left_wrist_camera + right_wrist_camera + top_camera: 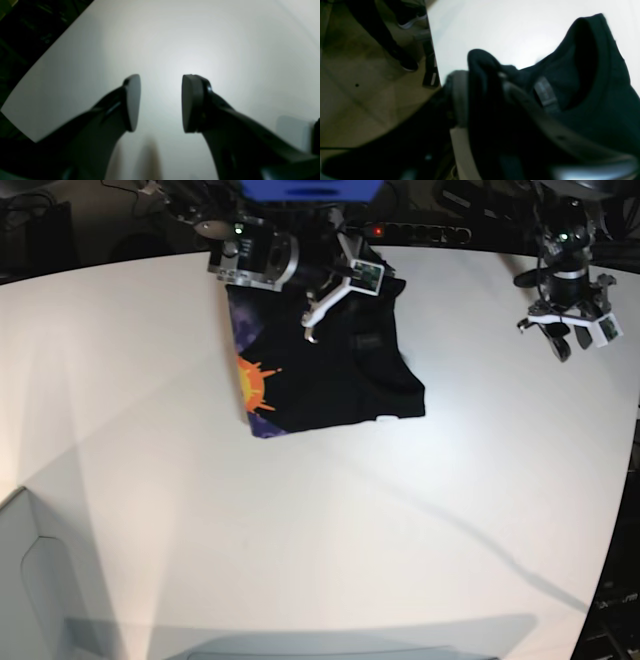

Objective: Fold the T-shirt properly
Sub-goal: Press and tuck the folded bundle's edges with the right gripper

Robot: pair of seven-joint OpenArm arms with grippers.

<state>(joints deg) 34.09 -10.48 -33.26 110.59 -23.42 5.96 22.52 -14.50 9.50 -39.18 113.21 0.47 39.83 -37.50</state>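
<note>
At the far edge of the table [300, 560], our right gripper [482, 100] sits at the T-shirt [330, 375], at the end of the garment nearest our base. Up close, black cloth is draped between and over its fingers, and one grey pad [458, 100] shows beside the fold. We cannot tell whether the jaws are clamped on that cloth or merely standing apart with it lying across them, so we leave the grip unsettled.

Outward from there, the shirt lies as a compact, roughly rectangular bundle stretching away from the right gripper toward the middle of the table. An orange sunburst with purple print shows along one side edge. We judge the coming move turns on this: the cloth lies directly under and ahead of the right arm, which is the only arm near it.

Our left gripper [161, 103] hangs well apart, over bare white table, with jaws parted and nothing between them.

Overhead we get the bundle's outline, the print and the spacing of both arms, but not the fingertips. Only the right wrist view shows the collar opening and the small tag [546, 96] inside it, lying just beside the fingers.
</note>
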